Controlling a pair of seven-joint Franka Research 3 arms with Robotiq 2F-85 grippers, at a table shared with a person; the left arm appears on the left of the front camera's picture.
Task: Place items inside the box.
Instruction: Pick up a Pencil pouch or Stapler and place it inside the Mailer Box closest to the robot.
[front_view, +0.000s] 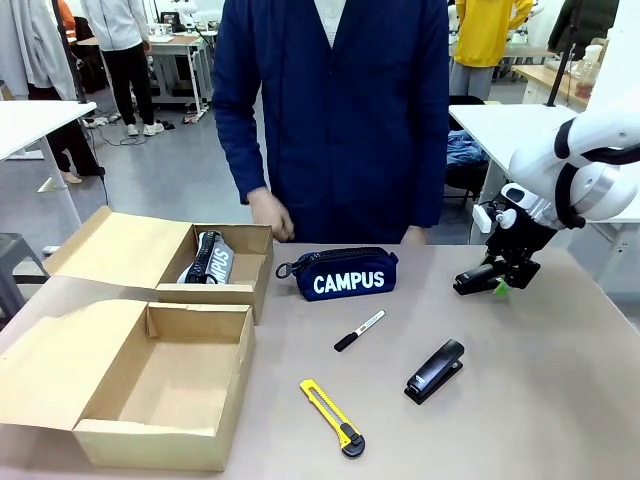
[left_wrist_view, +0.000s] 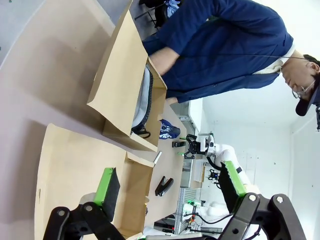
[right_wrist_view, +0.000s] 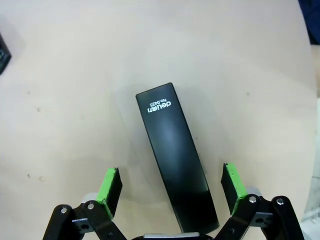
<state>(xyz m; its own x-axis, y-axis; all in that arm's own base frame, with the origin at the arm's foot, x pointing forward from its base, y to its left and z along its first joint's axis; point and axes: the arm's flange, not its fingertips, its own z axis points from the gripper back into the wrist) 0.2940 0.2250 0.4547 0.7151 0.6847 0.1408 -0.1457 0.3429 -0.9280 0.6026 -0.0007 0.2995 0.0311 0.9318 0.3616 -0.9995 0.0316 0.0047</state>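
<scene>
A black stapler (right_wrist_view: 175, 165) lies on the table between my right gripper's (right_wrist_view: 171, 189) green pads, which stand apart from it on both sides, so the gripper is open. From the front, that gripper (front_view: 497, 283) and stapler (front_view: 472, 280) are at the table's right. A second black stapler (front_view: 435, 371), a white marker (front_view: 360, 330), a yellow-black utility knife (front_view: 333, 404) and a navy "CAMPUS" pouch (front_view: 345, 274) lie mid-table. A grey pouch (front_view: 208, 258) sits in the far box (front_view: 262, 272). My left gripper (left_wrist_view: 170, 185) is open with nothing between its fingers, off to the side of the boxes.
The near cardboard box (front_view: 160, 435) stands at the front left with its lid flap laid out to the left. A person in a dark blue coat stands at the far edge, one hand (front_view: 268, 215) by the far box's corner.
</scene>
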